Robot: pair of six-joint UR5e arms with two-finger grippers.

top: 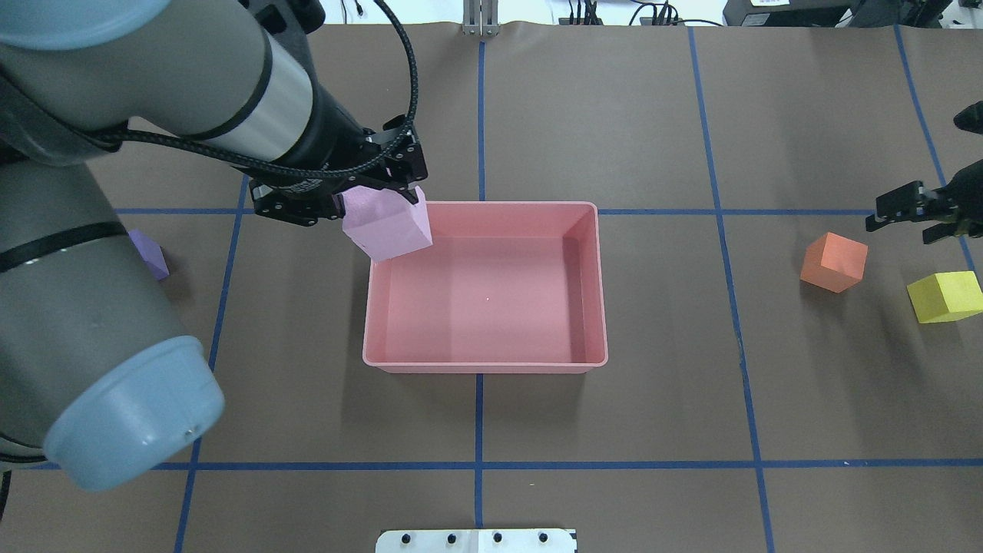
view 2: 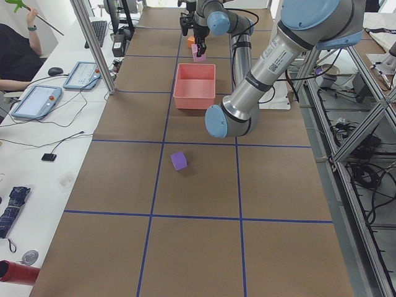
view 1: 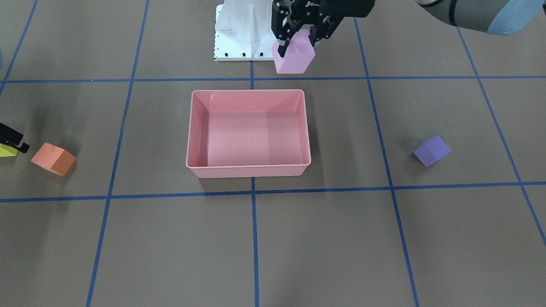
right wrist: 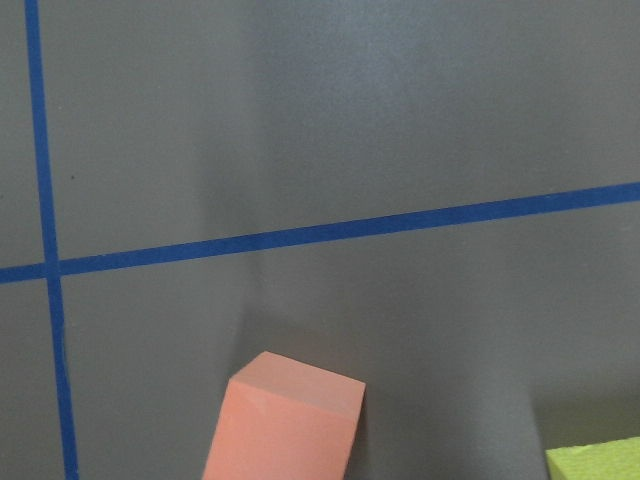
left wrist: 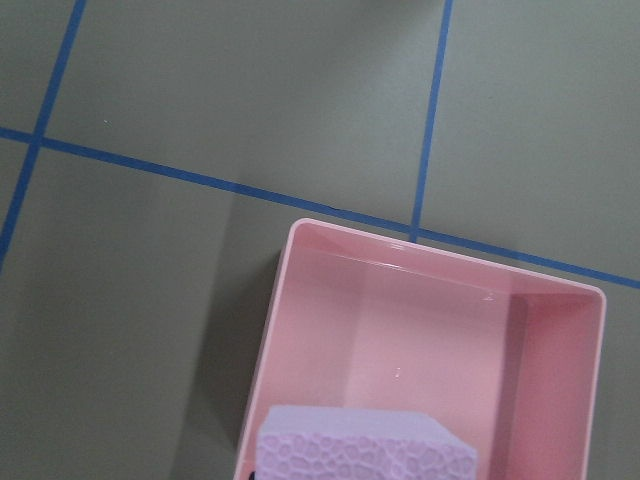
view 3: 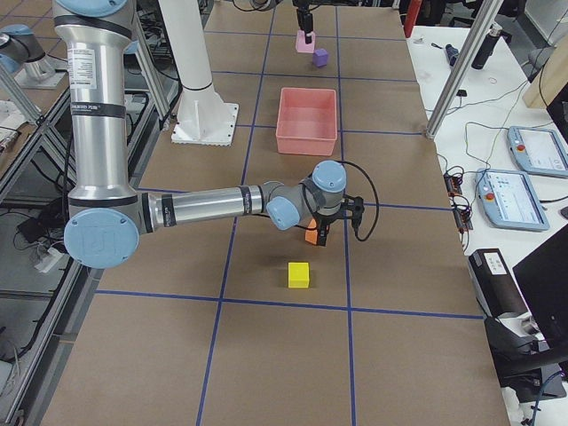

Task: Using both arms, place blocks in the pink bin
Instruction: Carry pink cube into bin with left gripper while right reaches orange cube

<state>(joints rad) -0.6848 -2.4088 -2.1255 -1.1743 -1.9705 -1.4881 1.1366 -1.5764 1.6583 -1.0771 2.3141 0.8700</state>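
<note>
So the purple block (top: 150, 253) sits at 9 o'clock off the bin (top: 484, 367), the left gripper (top: 380, 201) clamps the pink block (top: 390, 229) over its 10 o'clock corner to drop it, and the right gripper (top: 921, 219), jaws seemingly apart, hovers at 2 o'clock of the orange block (top: 834, 262), probably lining up a grab.

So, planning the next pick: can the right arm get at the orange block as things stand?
Probably yes: the right tool hovers close to the orange block, nothing lies between them, and the yellow block sits apart.
</note>
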